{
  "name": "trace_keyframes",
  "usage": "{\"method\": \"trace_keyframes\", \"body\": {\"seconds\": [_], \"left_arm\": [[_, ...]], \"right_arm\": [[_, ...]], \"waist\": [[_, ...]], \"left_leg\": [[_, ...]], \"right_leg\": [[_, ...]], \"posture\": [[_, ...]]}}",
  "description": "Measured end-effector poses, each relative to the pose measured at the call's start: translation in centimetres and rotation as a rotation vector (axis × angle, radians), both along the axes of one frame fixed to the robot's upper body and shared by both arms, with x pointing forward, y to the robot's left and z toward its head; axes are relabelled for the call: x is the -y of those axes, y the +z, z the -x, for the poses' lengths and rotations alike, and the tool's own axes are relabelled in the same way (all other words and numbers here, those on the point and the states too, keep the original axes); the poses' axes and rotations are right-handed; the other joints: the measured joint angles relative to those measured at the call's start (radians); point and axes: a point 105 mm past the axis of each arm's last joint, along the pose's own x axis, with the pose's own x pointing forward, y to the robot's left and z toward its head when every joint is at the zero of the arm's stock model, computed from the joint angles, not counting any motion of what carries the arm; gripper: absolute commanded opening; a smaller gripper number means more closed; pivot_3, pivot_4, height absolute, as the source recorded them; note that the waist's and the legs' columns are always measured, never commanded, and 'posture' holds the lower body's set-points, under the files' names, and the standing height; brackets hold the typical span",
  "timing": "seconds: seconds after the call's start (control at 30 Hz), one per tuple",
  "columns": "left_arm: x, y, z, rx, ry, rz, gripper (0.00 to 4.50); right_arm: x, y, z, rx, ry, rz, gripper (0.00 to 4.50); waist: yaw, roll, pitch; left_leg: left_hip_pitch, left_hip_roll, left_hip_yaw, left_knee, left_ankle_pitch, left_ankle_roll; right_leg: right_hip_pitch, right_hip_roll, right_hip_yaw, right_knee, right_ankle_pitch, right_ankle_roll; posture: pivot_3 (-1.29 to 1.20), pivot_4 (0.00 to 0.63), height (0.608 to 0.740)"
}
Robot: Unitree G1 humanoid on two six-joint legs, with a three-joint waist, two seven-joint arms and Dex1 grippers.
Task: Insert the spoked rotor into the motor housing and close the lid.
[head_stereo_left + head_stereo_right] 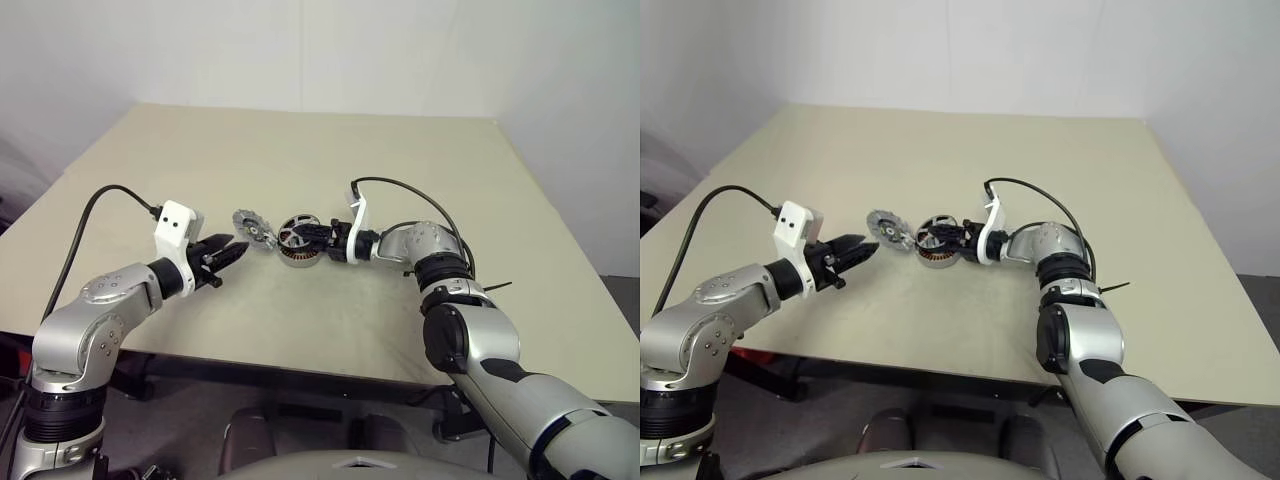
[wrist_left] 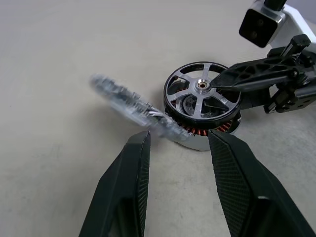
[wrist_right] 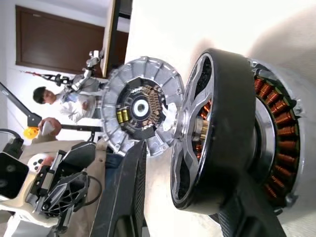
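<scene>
- While the spoked rotor [image 2: 202, 94] sits on the motor housing [image 2: 210, 132], the right claw [image 1: 312, 236] straddles its rim, fingers apart.
- Left claw [image 1: 228, 253] hangs apart; lid [image 1: 256, 230] leans alongside on the tabletop [image 1: 300, 150].
- Seat rotor squarely first.

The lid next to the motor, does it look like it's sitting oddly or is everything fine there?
Yes. The lid is not flat on the table; it stands tilted on its edge, leaning against the side of the motor housing. The spoked rotor already sits on the housing, with the right hand at it.
</scene>
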Motion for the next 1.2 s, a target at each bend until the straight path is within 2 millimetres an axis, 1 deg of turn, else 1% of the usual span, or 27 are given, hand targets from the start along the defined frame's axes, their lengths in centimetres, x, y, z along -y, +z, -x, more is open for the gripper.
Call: {"method": "trace_keyframes", "body": {"seconds": [0.23, 0.5, 0.6, 0.87, 1.07, 1.13, 1.2], "left_arm": [[0.0, 0.0, 0.0, 0.000, 0.006, -0.003, 1.97], [0.0, -0.1, -0.1, 0.001, 0.004, -0.004, 1.97], [0.1, -0.1, -0.1, 0.003, 0.002, -0.004, 1.97], [0.1, -0.2, -0.2, -0.001, 0.001, -0.003, 1.97], [0.1, -0.2, -0.3, -0.001, 0.001, -0.003, 1.97], [0.1, -0.2, -0.3, -0.001, 0.001, -0.003, 1.97], [0.0, -0.1, -0.3, -0.001, 0.001, -0.006, 1.97]], "right_arm": [[0.1, 1.1, 0.0, 0.061, 0.024, -0.005, 2.03], [1.2, 0.9, 0.7, 0.081, 0.050, 0.016, 2.03], [1.1, 0.9, 1.1, 0.089, 0.066, 0.024, 2.03], [0.9, 1.1, 1.2, 0.100, 0.071, 0.017, 2.03], [0.1, 0.8, 1.6, 0.108, 0.088, 0.024, 2.03], [0.0, 0.5, 1.6, 0.102, 0.083, 0.035, 1.61], [0.0, 0.4, 1.5, 0.100, 0.075, 0.043, 1.04]], "waist": [[0.000, 0.000, 0.000], [0.001, 0.000, 0.000], [0.001, 0.000, 0.000], [0.001, 0.000, 0.000], [0.000, 0.000, 0.000], [0.000, 0.000, 0.000], [0.001, 0.000, 0.000]], "left_leg": [[-0.001, 0.000, 0.000, 0.000, 0.000, 0.000], [0.000, 0.000, 0.000, 0.000, 0.000, 0.000], [0.000, 0.000, 0.000, 0.000, 0.000, 0.000], [0.000, 0.000, 0.000, 0.000, 0.000, 0.000], [0.000, 0.000, 0.000, 0.000, 0.000, 0.000], [0.000, 0.000, 0.000, 0.000, 0.000, 0.000], [0.000, 0.000, 0.000, 0.000, 0.000, 0.000]], "right_leg": [[0.000, 0.000, 0.000, -0.001, 0.000, 0.000], [0.000, 0.000, 0.000, -0.001, 0.000, 0.000], [0.000, 0.000, 0.000, -0.001, 0.000, 0.000], [0.000, 0.000, 0.000, -0.001, 0.000, 0.000], [0.000, 0.000, 0.000, -0.001, 0.000, 0.000], [0.000, 0.000, 0.000, -0.001, 0.000, 0.000], [0.000, 0.000, 0.000, -0.001, 0.000, 0.000]], "posture": [[0.00, 0.000, 0.740], [0.00, 0.000, 0.740], [0.00, 0.000, 0.740], [0.00, 0.000, 0.740], [0.00, 0.000, 0.740], [0.00, 0.000, 0.740], [0.00, 0.000, 0.740]]}}
